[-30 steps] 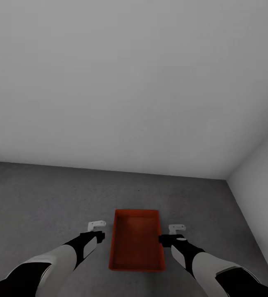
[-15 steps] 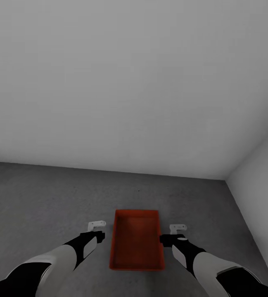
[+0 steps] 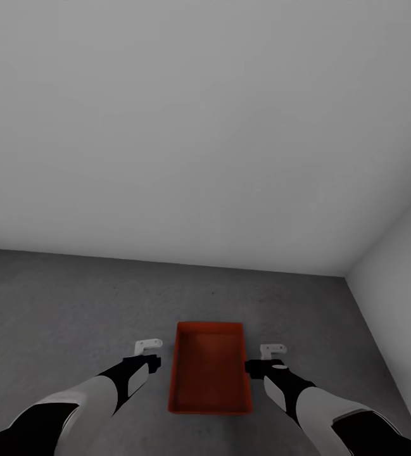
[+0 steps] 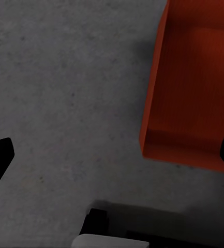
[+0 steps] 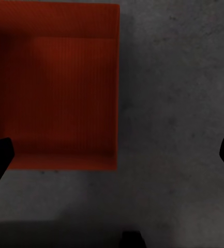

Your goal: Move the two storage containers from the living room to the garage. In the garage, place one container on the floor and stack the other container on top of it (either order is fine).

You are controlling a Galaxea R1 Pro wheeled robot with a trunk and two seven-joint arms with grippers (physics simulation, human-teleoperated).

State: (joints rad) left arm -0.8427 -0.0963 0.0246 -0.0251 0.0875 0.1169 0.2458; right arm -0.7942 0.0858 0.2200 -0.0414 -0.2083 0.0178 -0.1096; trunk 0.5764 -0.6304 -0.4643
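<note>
An orange-red storage container (image 3: 208,370) rests on the dark grey concrete floor (image 3: 72,304) of the garage, open side up and empty. My left gripper (image 3: 148,345) hovers just off its left long wall and my right gripper (image 3: 273,349) just off its right long wall, neither touching it. Both stand open with nothing between their fingers. The left wrist view looks down on the container (image 4: 194,88) beside the open left gripper (image 4: 112,157). In the right wrist view the container (image 5: 60,88) lies beside the open right gripper (image 5: 112,155).
A plain pale grey wall (image 3: 167,126) stands ahead and a second wall (image 3: 401,272) closes the right side, meeting in a corner at the far right. Bare concrete stretches to the left of the container.
</note>
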